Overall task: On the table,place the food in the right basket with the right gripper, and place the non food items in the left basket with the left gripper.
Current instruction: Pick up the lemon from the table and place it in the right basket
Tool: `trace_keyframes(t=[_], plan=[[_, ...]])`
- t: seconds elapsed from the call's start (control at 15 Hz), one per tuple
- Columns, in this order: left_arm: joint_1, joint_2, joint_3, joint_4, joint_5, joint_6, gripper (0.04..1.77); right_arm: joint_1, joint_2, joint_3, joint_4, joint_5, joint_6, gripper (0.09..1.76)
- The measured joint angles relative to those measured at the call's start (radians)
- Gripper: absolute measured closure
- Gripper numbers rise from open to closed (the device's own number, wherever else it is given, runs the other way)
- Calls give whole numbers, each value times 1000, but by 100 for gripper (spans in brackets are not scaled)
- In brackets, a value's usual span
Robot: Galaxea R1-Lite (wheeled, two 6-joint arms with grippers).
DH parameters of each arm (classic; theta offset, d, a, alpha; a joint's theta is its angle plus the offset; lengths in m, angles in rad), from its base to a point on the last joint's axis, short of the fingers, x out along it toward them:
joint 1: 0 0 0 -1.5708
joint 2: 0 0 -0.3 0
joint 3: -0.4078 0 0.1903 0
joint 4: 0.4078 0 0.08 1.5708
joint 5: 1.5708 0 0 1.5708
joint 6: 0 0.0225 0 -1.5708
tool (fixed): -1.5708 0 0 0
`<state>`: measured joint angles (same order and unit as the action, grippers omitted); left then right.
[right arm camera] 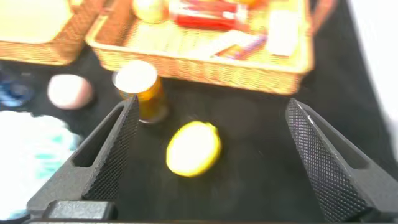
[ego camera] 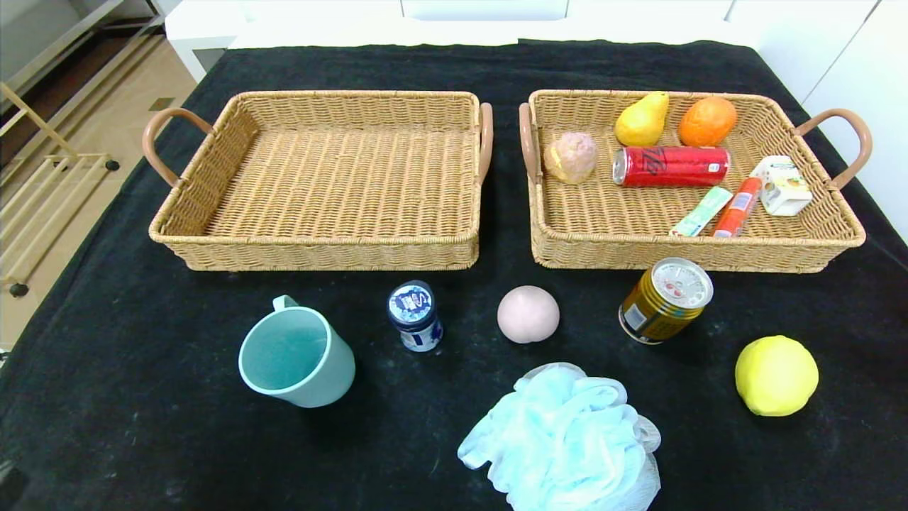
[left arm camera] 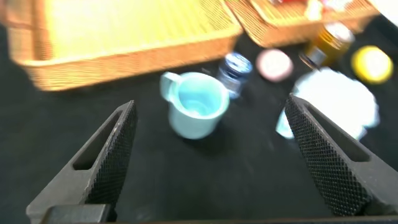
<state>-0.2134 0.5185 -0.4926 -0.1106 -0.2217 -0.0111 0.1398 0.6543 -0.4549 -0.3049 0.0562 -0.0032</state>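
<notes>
While both hands gape: left hand (left arm camera: 208, 155) faces cup (left arm camera: 196, 111), right hand (right arm camera: 211, 155) lemon (right arm camera: 193, 148).

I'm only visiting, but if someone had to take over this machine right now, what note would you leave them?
Left gripper: open, empty, above the table facing the teal mug.
Right gripper: open, empty, facing the lemon.
Left basket: nothing in it.
Right basket: pear, orange, red can, other snacks.
On the cloth: mug, small blue-capped bottle, pink ball, gold can, lemon, bath pouf.
Left: non-food into the left basket, remaining food into the right.
</notes>
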Motion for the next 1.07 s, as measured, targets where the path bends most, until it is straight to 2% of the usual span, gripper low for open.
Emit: trace_keyframes(t=[0.13, 0.33, 0.8, 1.07], plan=[[-36, 82, -21, -5, -39, 6, 9, 81, 69, -4, -23, 0, -2, 14], [-68, 183, -58, -59, -58, 13, 9, 155, 167, -22, -65, -2, -6, 14], [-170, 401, -154, -99, -74, 73, 9, 228, 322, -54, -142, -53, -7, 14], [-206, 469, -169, -103, -73, 106, 9, 256, 350, -54, -143, -70, -16, 14]])
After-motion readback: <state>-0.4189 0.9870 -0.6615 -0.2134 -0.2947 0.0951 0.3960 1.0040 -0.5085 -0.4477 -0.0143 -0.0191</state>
